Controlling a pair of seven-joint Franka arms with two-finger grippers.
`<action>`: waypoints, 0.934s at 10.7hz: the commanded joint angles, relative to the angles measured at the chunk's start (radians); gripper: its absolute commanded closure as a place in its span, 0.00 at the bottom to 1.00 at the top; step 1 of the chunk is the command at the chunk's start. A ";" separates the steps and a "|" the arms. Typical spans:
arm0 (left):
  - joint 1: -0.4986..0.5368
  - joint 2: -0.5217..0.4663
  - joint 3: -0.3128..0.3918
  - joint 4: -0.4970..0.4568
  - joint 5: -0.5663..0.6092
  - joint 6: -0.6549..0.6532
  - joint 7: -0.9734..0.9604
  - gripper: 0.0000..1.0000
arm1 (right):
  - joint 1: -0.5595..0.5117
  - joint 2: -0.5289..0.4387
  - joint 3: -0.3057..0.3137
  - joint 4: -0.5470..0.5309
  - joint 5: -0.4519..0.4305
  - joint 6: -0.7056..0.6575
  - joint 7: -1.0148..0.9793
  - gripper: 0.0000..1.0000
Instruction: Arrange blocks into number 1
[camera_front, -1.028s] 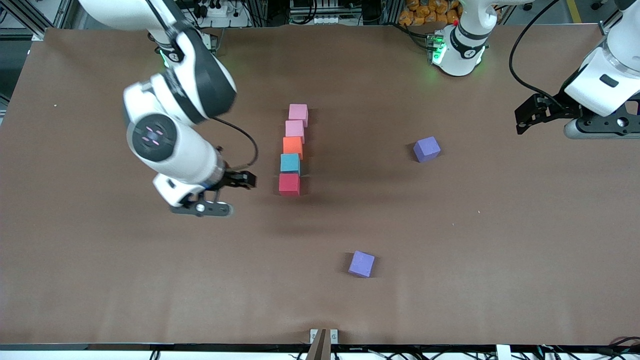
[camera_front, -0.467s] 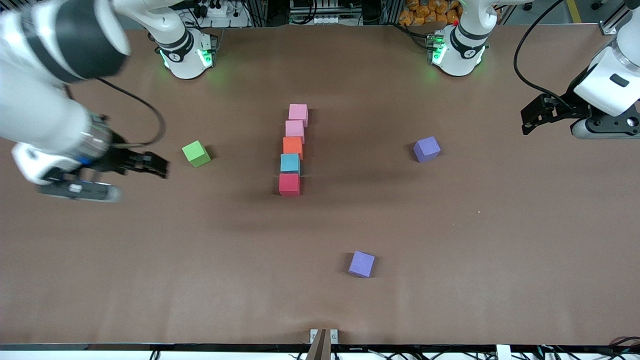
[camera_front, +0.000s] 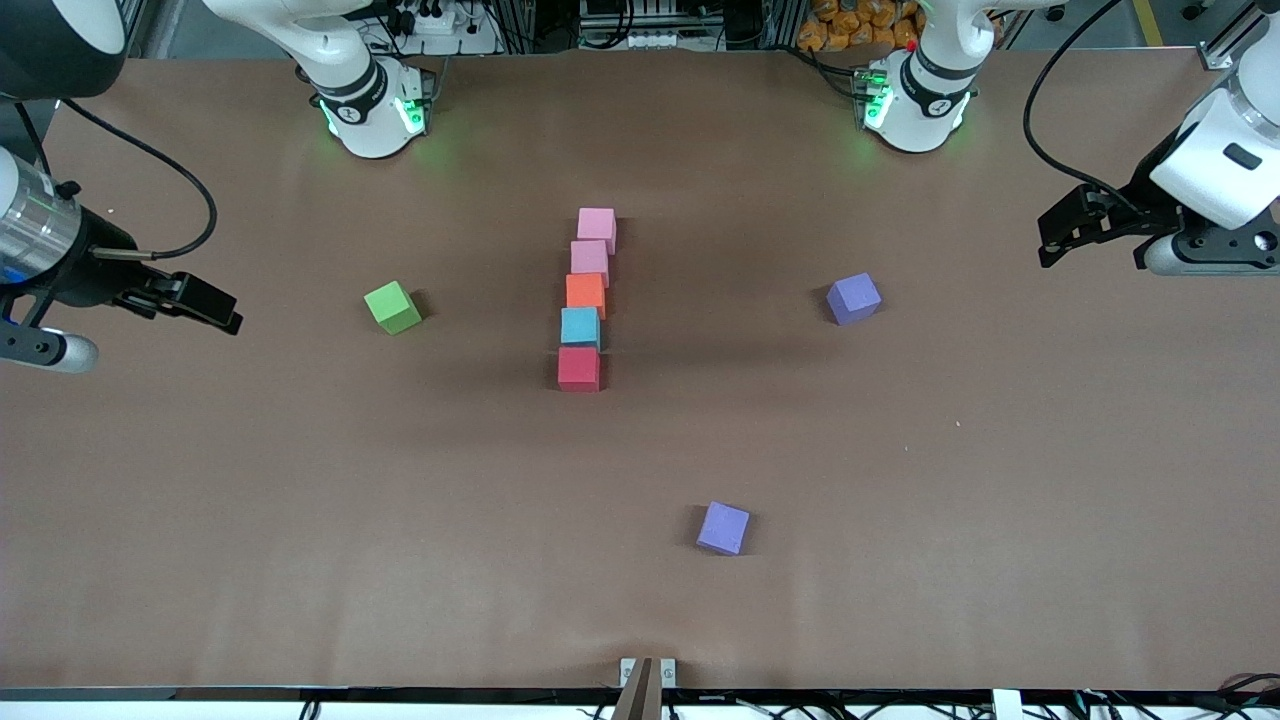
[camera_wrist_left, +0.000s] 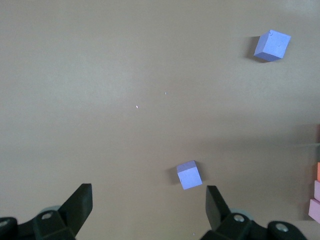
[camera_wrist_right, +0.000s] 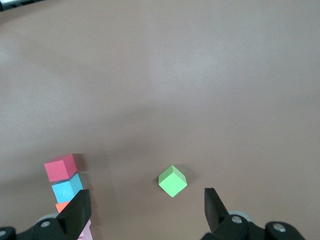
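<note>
Five blocks lie in a straight row at the table's middle, touching or nearly so. From farthest to nearest they are a pink block (camera_front: 597, 228), a second pink block (camera_front: 590, 260), an orange block (camera_front: 586, 293), a light blue block (camera_front: 580, 326) and a red block (camera_front: 579, 368). My right gripper (camera_front: 222, 310) hangs open and empty over the right arm's end of the table. In the right wrist view the right gripper (camera_wrist_right: 147, 205) frames the green cube, with the red block (camera_wrist_right: 61, 167) and light blue block (camera_wrist_right: 67, 189) off to one side. My left gripper (camera_front: 1050, 240) waits open and empty over the left arm's end; the left gripper (camera_wrist_left: 149, 200) holds nothing.
A green cube (camera_front: 392, 306) sits between the row and the right gripper. One purple cube (camera_front: 853, 298) lies toward the left arm's end, another purple cube (camera_front: 723, 527) nearer the front camera. The arm bases (camera_front: 365, 100) (camera_front: 915, 100) stand at the table's back edge.
The right arm has swung away from beside the red block out to its own end of the table, uncovering the green cube. The blocks and the left arm have stayed put.
</note>
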 joint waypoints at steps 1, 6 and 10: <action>0.007 0.003 0.000 0.023 -0.024 -0.022 0.024 0.00 | -0.030 -0.059 -0.009 -0.041 -0.002 -0.016 -0.005 0.00; 0.007 0.003 -0.003 0.016 -0.025 -0.022 0.028 0.00 | -0.090 -0.202 -0.012 -0.252 -0.025 0.097 -0.264 0.00; 0.009 0.003 0.003 0.018 -0.024 -0.022 0.030 0.00 | -0.104 -0.216 -0.012 -0.271 -0.025 0.110 -0.277 0.00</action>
